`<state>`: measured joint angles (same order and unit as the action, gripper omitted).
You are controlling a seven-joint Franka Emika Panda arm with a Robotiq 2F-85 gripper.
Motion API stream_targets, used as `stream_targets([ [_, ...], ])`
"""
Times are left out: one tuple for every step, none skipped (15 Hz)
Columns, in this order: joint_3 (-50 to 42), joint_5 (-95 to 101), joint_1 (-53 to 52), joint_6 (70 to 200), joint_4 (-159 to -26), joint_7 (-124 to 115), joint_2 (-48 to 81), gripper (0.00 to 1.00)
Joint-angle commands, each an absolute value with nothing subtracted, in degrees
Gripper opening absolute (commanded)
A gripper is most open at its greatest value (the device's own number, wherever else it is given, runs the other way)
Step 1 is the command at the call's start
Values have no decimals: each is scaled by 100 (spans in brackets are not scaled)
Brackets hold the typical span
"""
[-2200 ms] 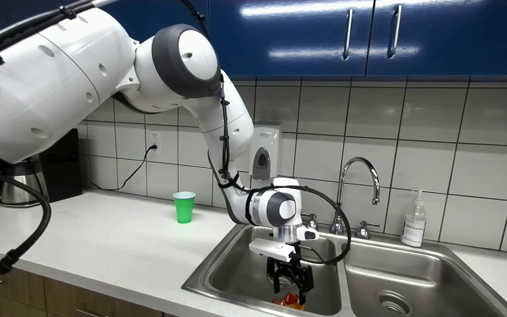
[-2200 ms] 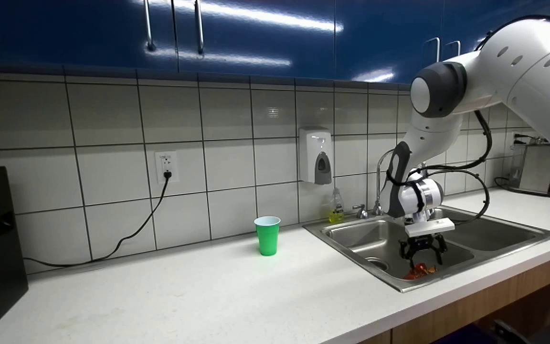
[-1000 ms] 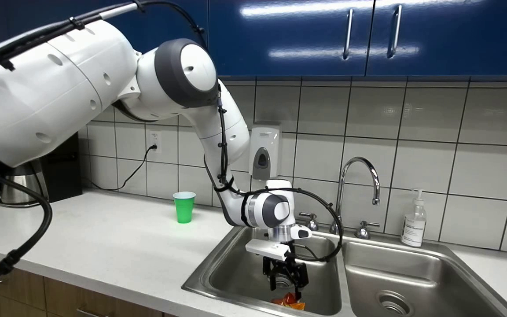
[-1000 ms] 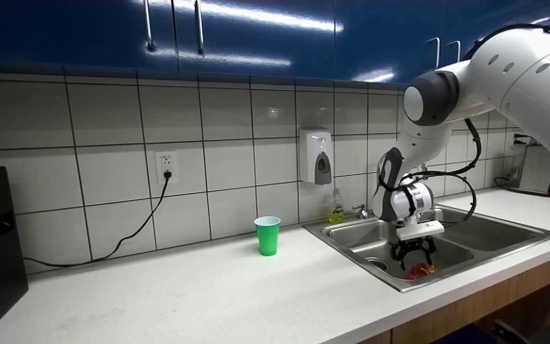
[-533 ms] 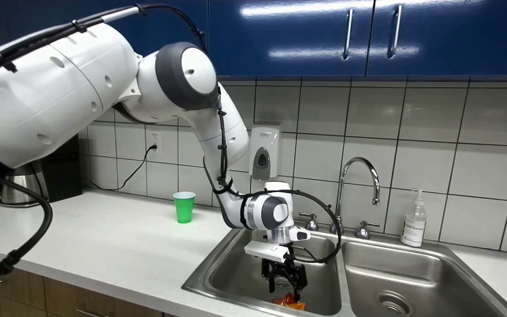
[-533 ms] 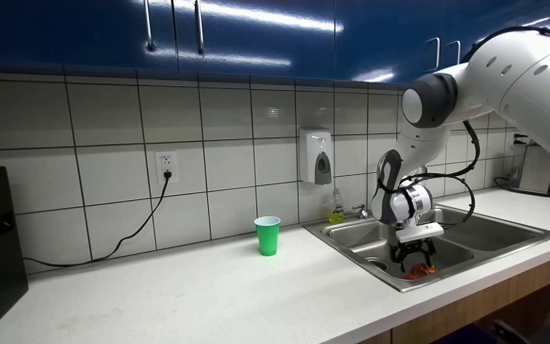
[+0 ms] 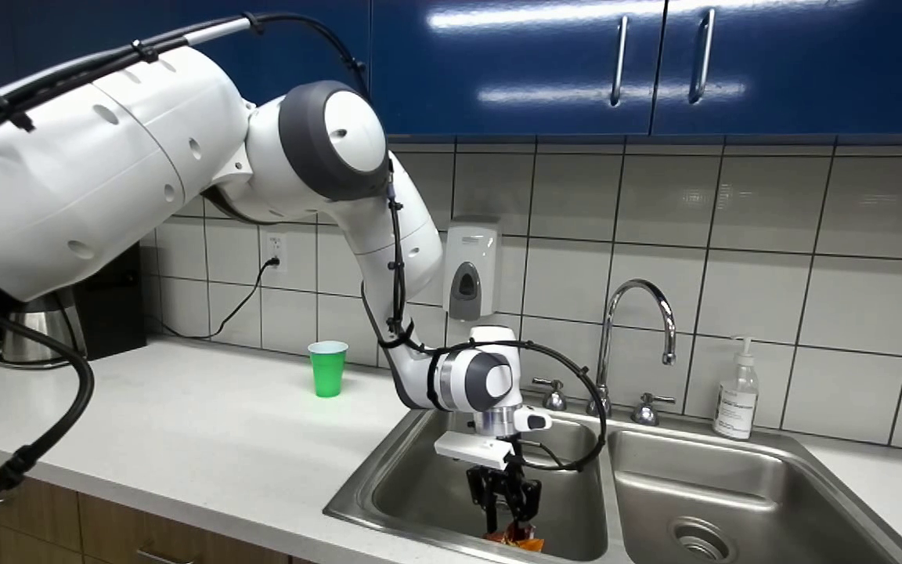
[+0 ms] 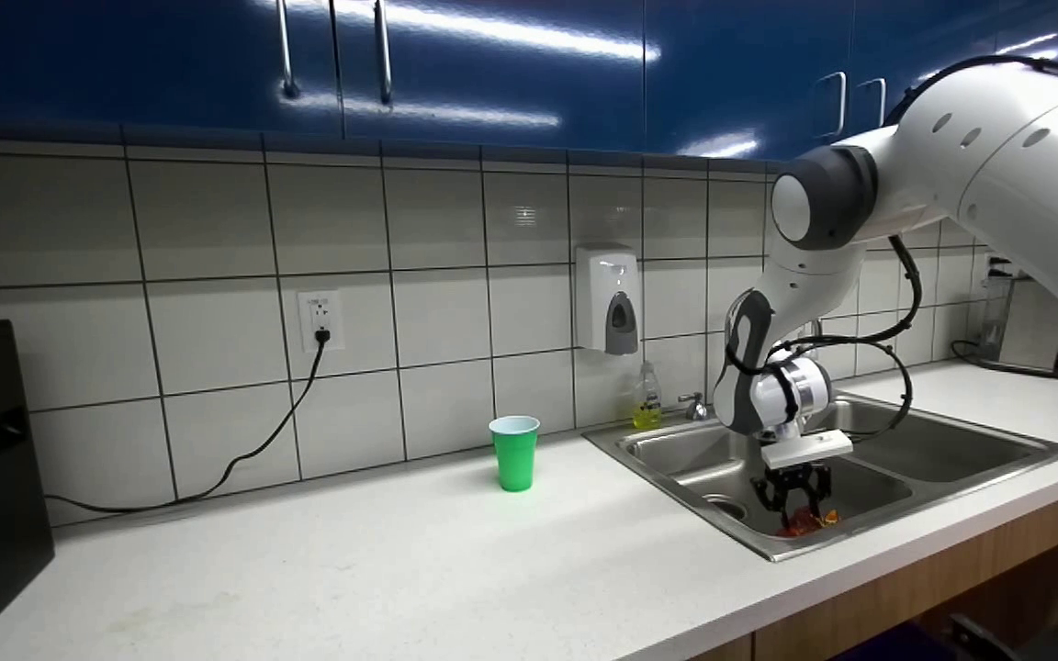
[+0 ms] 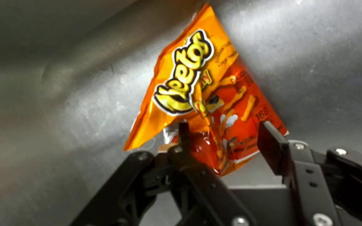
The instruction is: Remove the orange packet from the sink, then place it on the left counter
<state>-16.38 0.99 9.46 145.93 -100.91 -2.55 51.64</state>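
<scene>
The orange packet [image 9: 207,94] lies crumpled on the bottom of the sink [image 7: 614,501], in the basin nearer the long counter. It also shows low in both exterior views [image 7: 528,543] [image 8: 804,524]. My gripper [image 9: 225,138] is partly open, pointing down, with one finger on each side of the packet's near, red part. A gap shows between the right finger and the packet's near end; whether the left finger touches it I cannot tell. In the exterior views the fingertips [image 7: 507,525] reach packet level. The left counter [image 7: 208,439] lies beside the sink, also visible here [image 8: 382,569].
A green cup [image 7: 328,370] stands on the counter near the tiled wall. The faucet [image 7: 639,286] and its handles rise behind the sink. A pump bottle [image 7: 736,395] stands behind the other basin. A soap dispenser [image 8: 607,298] hangs on the wall. The sink rim [image 8: 696,500] borders the counter.
The gripper has moved down, and slightly toward the long counter, to the packet. Its fingers have drawn closer together in the last half second. The packet has hardly moved.
</scene>
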Motion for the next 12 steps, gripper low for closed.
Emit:
stream_targets([
  [-1688,295,892,14561,-9955,-498,5243,27],
  [-1688,298,890,14557,-9943,-507,5246,20],
  [-1687,298,888,14556,-9937,-514,5247,11],
  [-1692,303,880,14564,-9943,-524,5237,5],
  [-1691,304,882,14564,-9935,-527,5234,0],
  [-1691,305,883,14565,-9926,-529,5233,0],
  [-1691,305,885,14565,-9918,-533,5235,0],
  [-1691,303,887,14562,-9909,-539,5237,0],
  [-1689,300,891,14559,-9904,-540,5237,0],
  [-1689,295,893,14555,-9901,-549,5235,0],
  [-1689,292,894,14554,-9903,-554,5225,0],
  [-1697,291,882,14551,-9917,-573,5191,0],
])
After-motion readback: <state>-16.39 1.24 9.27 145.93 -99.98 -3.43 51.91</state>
